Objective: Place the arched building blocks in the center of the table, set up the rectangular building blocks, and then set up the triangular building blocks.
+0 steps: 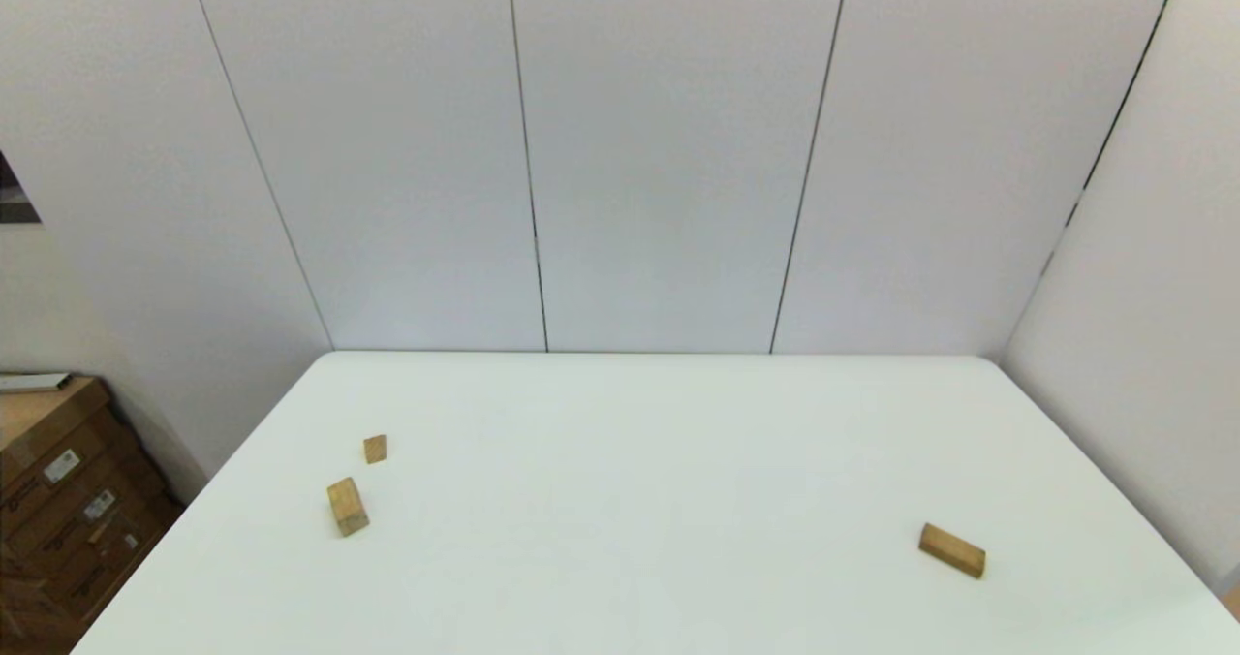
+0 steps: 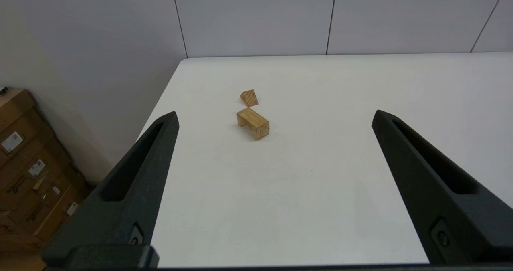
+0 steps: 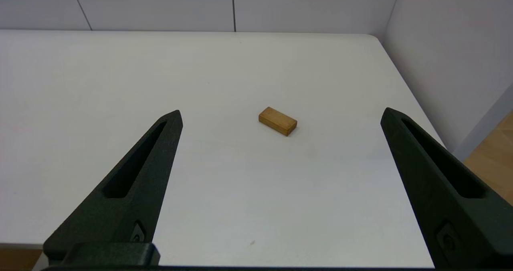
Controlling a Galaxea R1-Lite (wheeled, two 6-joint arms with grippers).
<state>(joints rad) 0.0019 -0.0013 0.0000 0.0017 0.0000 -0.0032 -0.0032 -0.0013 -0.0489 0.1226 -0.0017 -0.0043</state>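
On the white table [image 1: 639, 500], the arched block [image 1: 348, 506] lies at the left, a chunky tan piece with a hollow in one long side [image 2: 252, 123]. Just beyond it rests the small triangular block [image 1: 375, 449], its ridge and grain clear in the left wrist view [image 2: 249, 98]. The flat rectangular block [image 1: 952, 549] lies alone at the right [image 3: 277, 120]. My left gripper [image 2: 274, 118] hangs open, back from the arched block, holding nothing. My right gripper [image 3: 282, 116] is open too, back from the rectangular block. Neither arm shows in the head view.
Stacked cardboard boxes [image 1: 58, 500] stand on the floor off the table's left edge [image 2: 28, 170]. White panel walls close the far side and the right side. Wooden floor shows past the table's right edge [image 3: 493, 150].
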